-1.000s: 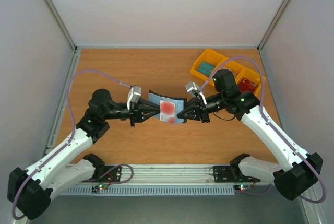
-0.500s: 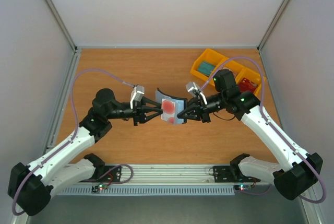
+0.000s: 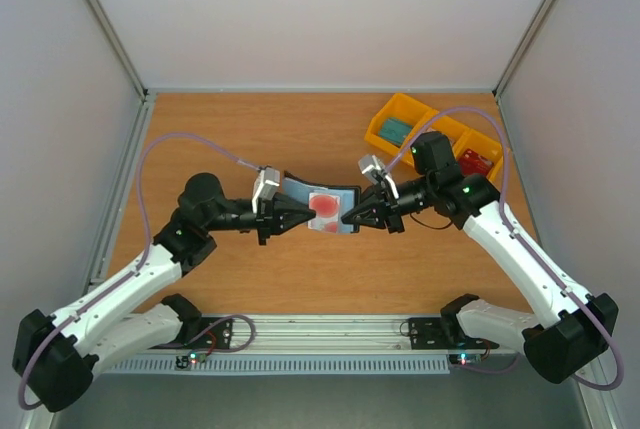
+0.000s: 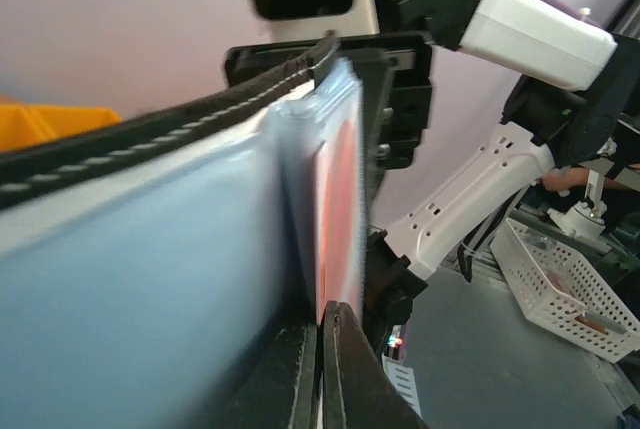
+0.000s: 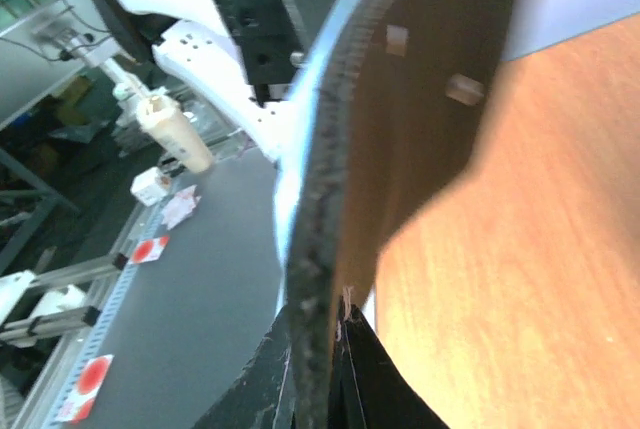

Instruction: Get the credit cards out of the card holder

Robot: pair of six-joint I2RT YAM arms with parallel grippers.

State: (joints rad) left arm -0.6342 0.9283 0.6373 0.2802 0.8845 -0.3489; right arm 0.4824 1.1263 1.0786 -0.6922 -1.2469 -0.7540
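The left gripper [image 3: 301, 215] has its fingers pressed tight together on the left edge of the red card [image 3: 323, 211]. The card lies on the open face of the blue-grey wallet [image 3: 299, 190]. The right gripper [image 3: 351, 217] pinches the wallet's dark right edge. The wallet sits between the two arms, over the middle of the brown table [image 3: 300, 129]. A yellow tray [image 3: 398, 107] sits far right.

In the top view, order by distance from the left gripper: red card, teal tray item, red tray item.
1. The red plastic card, in the grey-blue wallet, at the left gripper.
2. The flat teal item, yellow tray, left compartment.
3. The red item, right compartment.
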